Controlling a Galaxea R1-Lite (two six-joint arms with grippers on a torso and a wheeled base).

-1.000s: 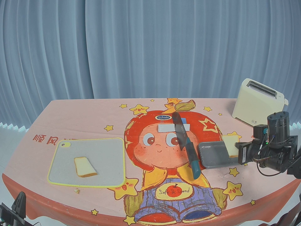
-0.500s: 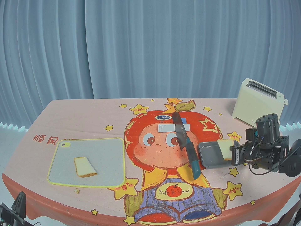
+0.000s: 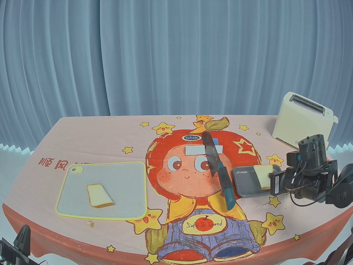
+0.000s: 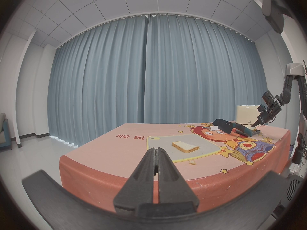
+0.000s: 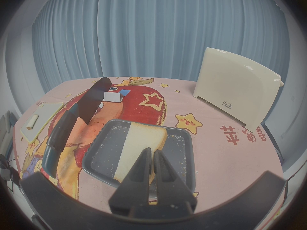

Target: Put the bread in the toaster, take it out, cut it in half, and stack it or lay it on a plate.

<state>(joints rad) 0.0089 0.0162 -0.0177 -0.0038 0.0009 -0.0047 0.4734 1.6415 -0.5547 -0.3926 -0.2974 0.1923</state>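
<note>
A half slice of bread (image 3: 263, 176) (image 5: 137, 144) is held over the right part of the grey plate (image 3: 244, 183) (image 5: 102, 157), with my right gripper (image 3: 271, 178) (image 5: 151, 153) shut on its near edge. Whether it touches the plate I cannot tell. The other half slice (image 3: 99, 195) (image 4: 185, 146) lies flat on the yellow-rimmed cutting board (image 3: 121, 181) at the table's left. The cream toaster (image 3: 303, 120) (image 5: 236, 87) stands at the back right, behind the right arm. My left gripper (image 4: 156, 152) is shut and empty, low off the table's front left corner.
A dark knife (image 3: 218, 170) (image 5: 76, 112) with a teal handle lies diagonally just left of the plate, handle toward the front edge. A crumb (image 3: 89, 223) lies in front of the cutting board. Open tablecloth lies between board and knife.
My right gripper has moved left with the half slice, from the plate's right edge to farther over the plate. The left arm and the other things are unmoved.
</note>
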